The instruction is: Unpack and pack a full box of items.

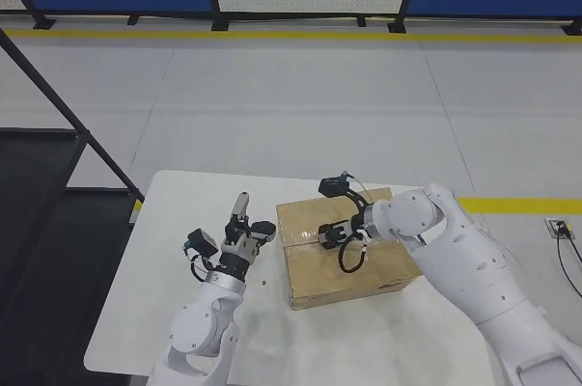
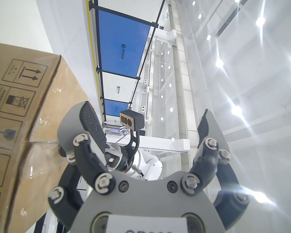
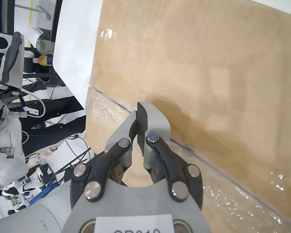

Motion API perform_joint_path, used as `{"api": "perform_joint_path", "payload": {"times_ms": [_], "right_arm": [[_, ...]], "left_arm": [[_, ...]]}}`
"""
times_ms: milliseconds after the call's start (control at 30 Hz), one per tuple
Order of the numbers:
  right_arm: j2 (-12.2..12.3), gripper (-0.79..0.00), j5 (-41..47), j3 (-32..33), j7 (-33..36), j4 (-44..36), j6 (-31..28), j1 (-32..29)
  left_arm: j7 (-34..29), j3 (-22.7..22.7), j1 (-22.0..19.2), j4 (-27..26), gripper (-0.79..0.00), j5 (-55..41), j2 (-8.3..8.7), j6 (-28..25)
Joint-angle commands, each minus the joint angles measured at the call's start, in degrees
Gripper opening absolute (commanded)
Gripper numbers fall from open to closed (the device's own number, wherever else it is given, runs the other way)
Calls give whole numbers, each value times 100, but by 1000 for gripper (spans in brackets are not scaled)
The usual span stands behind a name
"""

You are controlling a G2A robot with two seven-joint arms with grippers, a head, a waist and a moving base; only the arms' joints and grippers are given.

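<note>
Plainly, the taped-closed brown box (image 1: 315,275) lies under the pinched-together right gripper (image 3: 138,120); left gripper (image 2: 148,115) gapes wide.

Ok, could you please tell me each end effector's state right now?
Left end effector: open, empty, beside the box.
Right end effector: closed, nothing held, over the box.

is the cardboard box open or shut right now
Shut. On the box the top flaps lie flat and meet at a seam covered with clear tape; nothing inside shows.
</note>
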Motion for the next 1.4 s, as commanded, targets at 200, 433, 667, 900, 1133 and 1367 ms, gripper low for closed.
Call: {"api": "perform_joint_path", "payload": {"times_ms": [200, 433, 667, 900, 1133, 1367], "right_arm": [[-147, -785, -43, -324, 120, -136, -119, 136], [-114, -785, -104, -299, 258, -299, -313, 4], [51, -779, -393, 14, 205, -644, 6, -326], [299, -782, -504, 630, 272, -927, 116, -716], [470, -785, -711, 1077, 274, -1118, 452, -1002], [614, -785, -943, 1468, 243, -1227, 770, -1238]], "left_arm": [[1, -62, -3, -38, 0, -29, 16, 5], [15, -68, -21, -4, 0, -56, 22, -3], [-18, 12, -99, 61, 0, -32, 23, 40], [-25, 37, -123, 77, 0, -26, 28, 47], [-23, 34, -121, 72, 0, -36, 36, 64], [-26, 17, -110, 70, 0, -51, 45, 55]]}}
